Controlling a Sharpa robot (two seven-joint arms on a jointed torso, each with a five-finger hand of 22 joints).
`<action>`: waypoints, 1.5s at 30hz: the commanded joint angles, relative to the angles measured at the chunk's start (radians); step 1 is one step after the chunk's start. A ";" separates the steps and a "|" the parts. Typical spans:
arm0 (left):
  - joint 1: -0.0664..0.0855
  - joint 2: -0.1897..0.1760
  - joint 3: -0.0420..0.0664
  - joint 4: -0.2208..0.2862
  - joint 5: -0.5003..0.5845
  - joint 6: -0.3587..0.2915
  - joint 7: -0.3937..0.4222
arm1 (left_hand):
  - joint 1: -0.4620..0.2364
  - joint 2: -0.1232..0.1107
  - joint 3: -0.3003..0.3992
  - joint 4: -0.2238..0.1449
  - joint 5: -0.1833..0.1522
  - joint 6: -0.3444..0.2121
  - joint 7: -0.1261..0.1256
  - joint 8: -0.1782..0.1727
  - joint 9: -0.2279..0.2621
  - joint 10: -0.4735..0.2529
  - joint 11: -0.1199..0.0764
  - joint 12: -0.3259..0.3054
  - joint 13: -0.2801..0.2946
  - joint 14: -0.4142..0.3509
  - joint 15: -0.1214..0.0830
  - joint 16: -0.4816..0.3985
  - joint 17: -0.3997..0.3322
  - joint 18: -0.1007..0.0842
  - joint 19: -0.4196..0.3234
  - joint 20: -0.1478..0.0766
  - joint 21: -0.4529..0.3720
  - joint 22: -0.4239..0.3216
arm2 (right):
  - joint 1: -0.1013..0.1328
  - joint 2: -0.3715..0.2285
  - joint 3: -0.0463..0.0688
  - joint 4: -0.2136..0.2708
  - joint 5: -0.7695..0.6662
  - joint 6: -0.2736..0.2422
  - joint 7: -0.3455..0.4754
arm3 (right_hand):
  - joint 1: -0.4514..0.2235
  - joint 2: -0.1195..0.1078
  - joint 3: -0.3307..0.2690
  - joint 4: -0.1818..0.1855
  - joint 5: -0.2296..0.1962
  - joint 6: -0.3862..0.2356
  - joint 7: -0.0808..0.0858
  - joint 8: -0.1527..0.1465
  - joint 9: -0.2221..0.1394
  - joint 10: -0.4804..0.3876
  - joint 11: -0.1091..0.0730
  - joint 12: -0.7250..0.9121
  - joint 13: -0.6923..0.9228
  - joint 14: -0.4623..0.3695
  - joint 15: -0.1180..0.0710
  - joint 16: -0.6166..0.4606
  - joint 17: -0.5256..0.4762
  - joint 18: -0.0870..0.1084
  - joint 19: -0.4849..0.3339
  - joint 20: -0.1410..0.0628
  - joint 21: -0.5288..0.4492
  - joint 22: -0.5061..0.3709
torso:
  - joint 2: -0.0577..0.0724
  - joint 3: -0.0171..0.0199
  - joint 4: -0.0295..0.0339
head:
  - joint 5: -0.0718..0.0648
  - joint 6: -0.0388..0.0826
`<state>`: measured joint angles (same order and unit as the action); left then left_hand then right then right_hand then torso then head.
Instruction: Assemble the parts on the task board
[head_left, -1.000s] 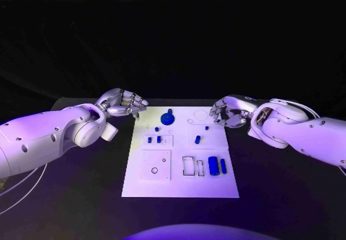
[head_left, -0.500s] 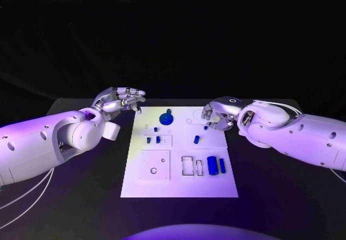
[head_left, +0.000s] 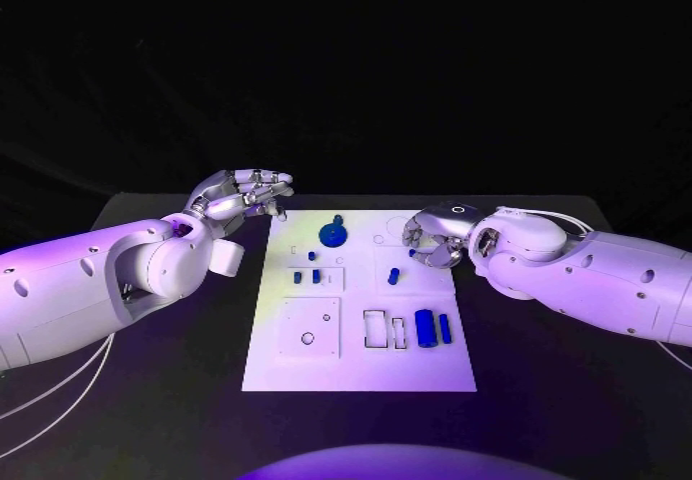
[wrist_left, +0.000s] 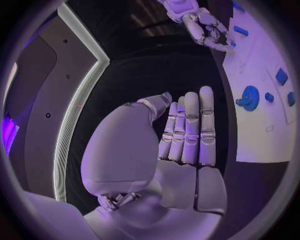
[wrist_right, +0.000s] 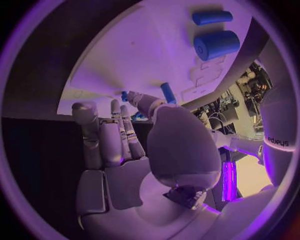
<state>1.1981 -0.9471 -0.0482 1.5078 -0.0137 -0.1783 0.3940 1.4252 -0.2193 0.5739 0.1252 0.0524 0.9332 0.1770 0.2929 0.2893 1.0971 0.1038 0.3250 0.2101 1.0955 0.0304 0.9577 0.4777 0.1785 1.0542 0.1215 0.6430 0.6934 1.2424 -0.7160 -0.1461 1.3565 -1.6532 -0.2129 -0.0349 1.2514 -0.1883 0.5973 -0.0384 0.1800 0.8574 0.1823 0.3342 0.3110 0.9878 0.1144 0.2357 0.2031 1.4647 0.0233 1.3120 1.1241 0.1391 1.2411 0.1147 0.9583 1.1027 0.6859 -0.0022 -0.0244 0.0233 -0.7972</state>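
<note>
The white task board (head_left: 361, 345) lies in the middle of the table. On it are a blue round disc with a knob (head_left: 333, 236), two small pegs (head_left: 307, 278), a peg (head_left: 394, 275), a thick blue cylinder (head_left: 424, 328) and a thin bar (head_left: 446, 327). My right hand (head_left: 433, 235) hovers over the board's far right part, beside a small blue peg (head_left: 411, 254). The right wrist view shows its fingers (wrist_right: 115, 132) curled and holding nothing, with that peg (wrist_right: 167, 92) just past the thumb. My left hand (head_left: 245, 195) hangs off the board's far left corner, fingers (wrist_left: 187, 130) extended and holding nothing.
Empty outlined recesses (head_left: 384, 332) sit beside the cylinder, and a square panel with a small ring (head_left: 309, 338) is at the board's near left. Black table (head_left: 548, 370) surrounds the board. Both forearms flank the board's far half.
My right hand has moved inward over the board's far right part, toward the small peg. My left hand has lifted a little and shifted farther away.
</note>
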 joint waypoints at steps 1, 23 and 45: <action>0.000 0.001 0.001 0.004 0.016 -0.005 0.017 | -0.009 0.005 -0.007 -0.001 0.001 -0.012 0.003 0.005 -0.002 -0.012 0.001 0.006 0.001 0.000 0.000 -0.007 -0.001 0.004 -0.001 -0.001 -0.008 -0.003 | -0.004 0.005 0.000 -0.003 -0.020 0.046 -0.010 | -0.003 -0.001 -0.004 -0.001 -0.005 -0.002 -0.001 -0.003 0.000 -0.002 0.002 -0.005 -0.003 0.016 0.007 0.007 0.003 -0.006 0.002 0.009 0.000 0.005 | -0.001 0.0007 -0.0011 | 0.002 -0.001; 0.000 0.004 0.001 0.007 0.008 0.002 0.005 | -0.021 0.004 -0.016 -0.001 0.001 -0.025 0.009 0.005 -0.005 -0.025 0.007 0.010 0.001 -0.001 0.005 -0.009 -0.001 0.004 0.000 0.003 -0.018 -0.010 | -0.038 0.036 -0.002 -0.023 -0.104 0.067 -0.055 | 0.081 0.064 0.054 -0.075 -0.107 0.116 -0.034 0.040 0.025 0.150 -0.037 0.027 -0.030 0.026 -0.024 0.041 0.034 -0.019 0.041 -0.020 0.086 0.088 | -0.001 0.0015 -0.0015 | 0.002 -0.008; 0.000 0.004 0.001 0.007 -0.040 0.044 -0.035 | -0.029 0.006 -0.031 -0.007 0.000 -0.056 0.022 0.008 -0.013 -0.063 0.020 0.020 0.002 -0.030 0.018 -0.023 -0.005 0.002 -0.011 0.014 -0.046 -0.029 | -0.052 0.021 -0.003 0.010 -0.219 -0.092 -0.106 | 0.097 0.098 0.141 -0.128 -0.113 0.170 -0.047 0.030 0.030 0.223 -0.051 0.018 -0.015 0.029 -0.040 0.051 0.038 -0.032 0.064 -0.035 0.174 0.172 | -0.002 0.0013 -0.0004 | 0.002 -0.010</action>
<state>1.1980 -0.9456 -0.0479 1.5118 -0.0253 -0.1698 0.3734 1.4050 -0.2157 0.5460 0.1172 0.0524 0.8830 0.2016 0.2971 0.2773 1.0392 0.1245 0.3419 0.2114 1.0698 0.0484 0.9377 0.4740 0.1784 1.0445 0.1312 0.6005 0.6658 1.1978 -0.6914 -0.1438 1.3719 -1.8429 -0.2880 -0.1141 1.3307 -0.1220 0.7142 -0.1485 0.0619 1.0223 0.1354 0.3700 0.3398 1.1381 0.1323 0.2567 0.1774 1.4683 -0.0095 1.3575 1.1621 0.1236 1.2965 0.0808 1.1290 1.2717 0.6841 -0.0009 -0.0254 0.0261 -0.8064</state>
